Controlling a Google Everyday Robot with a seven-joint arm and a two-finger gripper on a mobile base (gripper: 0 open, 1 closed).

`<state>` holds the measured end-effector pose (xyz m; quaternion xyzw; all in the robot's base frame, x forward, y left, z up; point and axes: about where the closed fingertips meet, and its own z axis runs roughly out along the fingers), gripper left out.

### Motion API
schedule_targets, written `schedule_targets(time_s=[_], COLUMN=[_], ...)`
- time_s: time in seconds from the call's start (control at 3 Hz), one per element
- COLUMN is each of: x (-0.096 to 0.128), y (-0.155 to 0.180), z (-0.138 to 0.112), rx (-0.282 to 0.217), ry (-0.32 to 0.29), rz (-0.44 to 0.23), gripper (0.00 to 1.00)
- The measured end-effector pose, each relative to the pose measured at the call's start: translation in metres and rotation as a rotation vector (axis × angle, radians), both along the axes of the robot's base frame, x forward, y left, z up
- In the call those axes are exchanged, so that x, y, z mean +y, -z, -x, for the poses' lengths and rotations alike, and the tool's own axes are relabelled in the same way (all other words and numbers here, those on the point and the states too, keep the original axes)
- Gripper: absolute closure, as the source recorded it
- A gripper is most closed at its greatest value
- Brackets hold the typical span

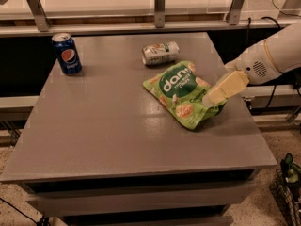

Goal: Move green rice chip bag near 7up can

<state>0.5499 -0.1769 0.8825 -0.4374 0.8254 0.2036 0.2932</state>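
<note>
The green rice chip bag (178, 94) lies flat on the grey table (103, 126), right of centre. The 7up can (161, 53) lies on its side just behind the bag, a small gap apart from it. My gripper (214, 97) comes in from the right on the white arm (270, 55). It sits low at the bag's right edge, its tip over the bag's right corner. It does not hold the bag; I cannot tell whether it touches it.
A blue Pepsi can (67, 54) stands upright at the table's back left. A rail with metal posts (160, 6) runs behind the table. The table's right edge is close under the arm. A wire basket (288, 192) stands on the floor at the lower right.
</note>
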Motion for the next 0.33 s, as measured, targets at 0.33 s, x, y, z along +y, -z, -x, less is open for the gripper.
schedule_targets(time_s=[0.33], x=[0.0005], y=[-0.0001], z=[-0.0001], rx=[0.0], ry=[0.0], rz=[-0.001], gripper=[0.0])
